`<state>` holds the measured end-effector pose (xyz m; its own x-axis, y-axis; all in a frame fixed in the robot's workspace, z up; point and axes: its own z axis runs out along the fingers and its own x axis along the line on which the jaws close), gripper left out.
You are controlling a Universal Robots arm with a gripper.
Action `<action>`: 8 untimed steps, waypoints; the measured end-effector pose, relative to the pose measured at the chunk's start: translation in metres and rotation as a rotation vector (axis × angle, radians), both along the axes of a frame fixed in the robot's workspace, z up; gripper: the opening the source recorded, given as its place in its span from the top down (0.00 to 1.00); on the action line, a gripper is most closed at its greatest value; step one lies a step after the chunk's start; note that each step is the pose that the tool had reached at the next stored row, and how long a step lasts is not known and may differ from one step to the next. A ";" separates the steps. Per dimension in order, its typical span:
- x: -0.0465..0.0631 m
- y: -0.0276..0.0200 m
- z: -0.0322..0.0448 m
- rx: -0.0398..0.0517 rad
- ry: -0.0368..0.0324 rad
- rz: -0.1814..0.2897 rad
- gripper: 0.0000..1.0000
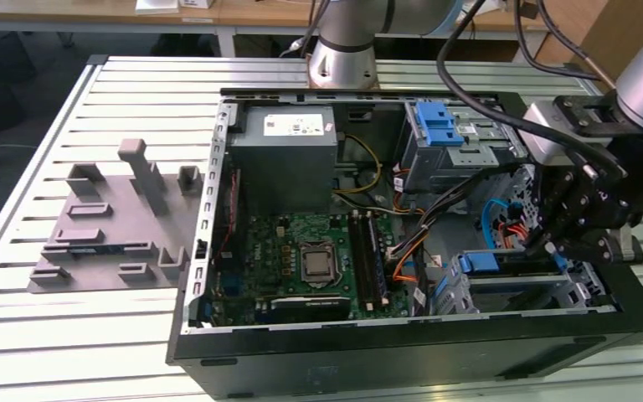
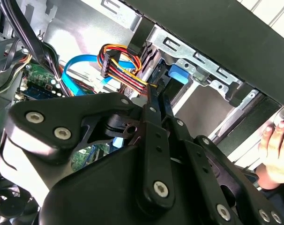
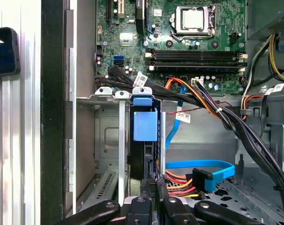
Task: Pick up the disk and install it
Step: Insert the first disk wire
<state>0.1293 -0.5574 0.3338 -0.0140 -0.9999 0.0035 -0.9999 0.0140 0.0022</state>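
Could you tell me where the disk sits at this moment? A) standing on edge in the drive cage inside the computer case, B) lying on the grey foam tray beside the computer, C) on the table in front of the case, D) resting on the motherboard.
A: the disk, with its blue frame, stands on edge in the drive cage, with the gripper right at it.
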 end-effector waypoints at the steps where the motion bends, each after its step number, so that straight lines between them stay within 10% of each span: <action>1: 0.000 0.0000 -0.0001 -0.0001 0.0000 0.000 0.84; 8: 0.000 -0.0001 -0.0018 -0.0001 0.0000 0.000 0.84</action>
<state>0.1293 -0.5574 0.3320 -0.0140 -0.9999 0.0036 -0.9999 0.0140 0.0022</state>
